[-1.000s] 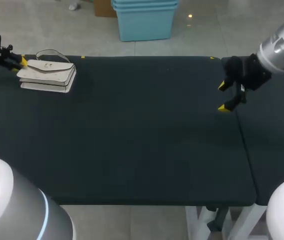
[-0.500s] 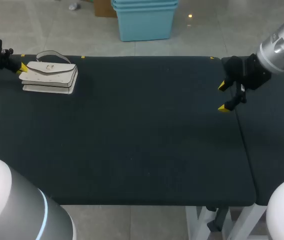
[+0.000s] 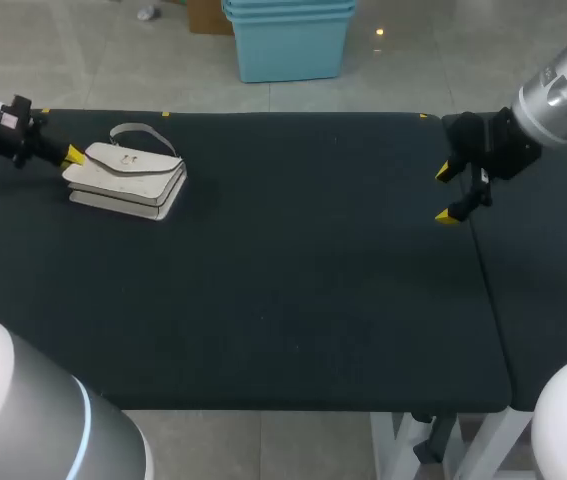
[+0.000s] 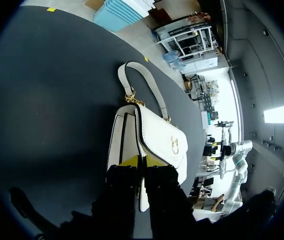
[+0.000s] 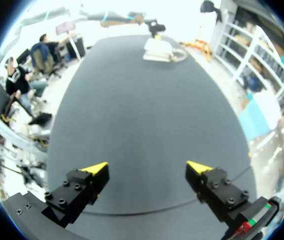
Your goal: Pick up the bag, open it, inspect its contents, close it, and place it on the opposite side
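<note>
The white bag (image 3: 128, 180) is at the far left of the dark worktop (image 3: 293, 290), close to the back edge. It lies on its side with the flap facing up. Its thin handle (image 3: 143, 131) loops out toward the back edge. A small gold clasp (image 4: 174, 145) sits on the flap.

The left hand (image 3: 71, 155) comes in from the left and is at the bag's left end. In the left wrist view its two yellow fingertips (image 4: 129, 161) are very near each other, and the edge of the bag is pinched between them. So the left hand is grasping the bag. I cannot tell if the bag rests on the worktop or is lifted a little.

The right hand (image 3: 446, 193) is well apart from the bag, over the right side of the worktop. It is near the line where a second dark top begins. Its two yellow tips are spread wide and it grips nothing.

A long stretch of dark worktop lies between the bag and the right hand. Small yellow marks (image 3: 166, 114) sit on the back edge of the worktop.
</note>
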You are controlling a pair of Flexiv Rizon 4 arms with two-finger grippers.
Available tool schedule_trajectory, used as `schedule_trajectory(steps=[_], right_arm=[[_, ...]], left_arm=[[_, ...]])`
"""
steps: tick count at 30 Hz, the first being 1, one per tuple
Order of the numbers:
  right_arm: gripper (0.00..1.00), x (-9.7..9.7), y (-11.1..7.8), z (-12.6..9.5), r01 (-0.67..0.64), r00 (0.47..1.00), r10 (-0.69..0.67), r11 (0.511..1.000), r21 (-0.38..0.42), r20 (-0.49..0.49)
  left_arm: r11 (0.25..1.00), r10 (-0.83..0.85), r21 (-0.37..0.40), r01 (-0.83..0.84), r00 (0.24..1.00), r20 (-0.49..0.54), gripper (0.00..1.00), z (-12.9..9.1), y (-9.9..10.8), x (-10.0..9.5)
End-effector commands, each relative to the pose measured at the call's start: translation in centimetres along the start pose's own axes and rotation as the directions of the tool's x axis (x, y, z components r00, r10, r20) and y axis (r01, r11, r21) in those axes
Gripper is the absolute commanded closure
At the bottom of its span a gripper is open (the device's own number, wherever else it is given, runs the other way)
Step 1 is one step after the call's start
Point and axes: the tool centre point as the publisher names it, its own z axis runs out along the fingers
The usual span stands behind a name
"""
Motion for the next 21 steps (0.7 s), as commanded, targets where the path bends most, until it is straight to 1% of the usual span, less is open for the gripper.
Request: schedule_trajectory(steps=[1, 2, 3, 4, 5, 6, 8, 9, 10, 13, 16, 18, 19, 21], right_arm=[[0.00, 0.0, 0.0, 0.0, 0.000, 1.000, 0.000, 1.000, -0.001, 0.000], [0.00, 0.0, 0.0, 0.0, 0.000, 1.000, 0.000, 1.000, -0.001, 0.000], [0.00, 0.0, 0.0, 0.0, 0.000, 1.000, 0.000, 1.000, -0.001, 0.000], [0.00, 0.0, 0.0, 0.0, 0.000, 1.000, 0.000, 1.000, -0.001, 0.000], [0.00, 0.0, 0.0, 0.0, 0.000, 1.000, 0.000, 1.000, -0.001, 0.000], [0.00, 0.0, 0.0, 0.0, 0.000, 1.000, 0.000, 1.000, -0.001, 0.000], [0.00, 0.0, 0.0, 0.0, 0.000, 1.000, 0.000, 1.000, -0.001, 0.000], [0.00, 0.0, 0.0, 0.0, 0.000, 1.000, 0.000, 1.000, -0.001, 0.000], [0.00, 0.0, 0.0, 0.0, 0.000, 1.000, 0.000, 1.000, -0.001, 0.000], [0.00, 0.0, 0.0, 0.0, 0.000, 1.000, 0.000, 1.000, -0.001, 0.000], [0.00, 0.0, 0.0, 0.0, 0.000, 1.000, 0.000, 1.000, -0.001, 0.000], [0.00, 0.0, 0.0, 0.0, 0.000, 1.000, 0.000, 1.000, -0.001, 0.000], [0.00, 0.0, 0.0, 0.0, 0.000, 1.000, 0.000, 1.000, -0.001, 0.000], [0.00, 0.0, 0.0, 0.0, 0.000, 1.000, 0.000, 1.000, -0.001, 0.000]], left_arm=[[0.971, -0.027, -0.238, -0.030, 0.973, -0.230, 0.94, -0.1, -0.4, -0.3], [0.970, -0.021, -0.239, -0.034, 0.975, -0.222, 0.71, -0.3, -0.4, -0.2], [0.970, -0.018, -0.240, -0.035, 0.976, -0.219, 0.51, -0.6, -0.4, 0.0], [0.968, -0.006, -0.246, -0.048, 0.976, -0.217, 0.22, -1.2, -0.5, 0.3], [0.967, 0.008, -0.247, -0.058, 0.980, -0.198, 0.08, -1.6, -0.6, 0.5], [0.967, 0.017, -0.246, -0.066, 0.981, -0.195, 0.00, -2.2, -0.7, 0.6], [0.963, 0.034, -0.258, -0.079, 0.984, -0.176, 0.00, -3.2, -1.0, 0.8], [0.958, 0.042, -0.271, -0.091, 0.982, -0.183, 0.00, -3.6, -1.2, 0.9], [0.949, 0.042, -0.300, -0.100, 0.980, -0.194, 0.00, -4.0, -1.3, 1.0], [0.914, 0.057, -0.386, -0.123, 0.982, -0.178, 0.01, -4.6, -1.8, 1.2], [0.865, 0.086, -0.477, -0.154, 0.983, -0.161, 0.02, -4.9, -2.1, 1.4], [0.838, 0.100, -0.523, -0.158, 0.985, -0.139, 0.04, -4.7, -2.1, 1.4], [0.816, 0.097, -0.554, -0.165, 0.984, -0.149, 0.04, -4.5, -2.1, 1.3], [0.795, 0.100, -0.586, -0.157, 0.987, -0.128, 0.06, -4.2, -2.0, 1.1]])
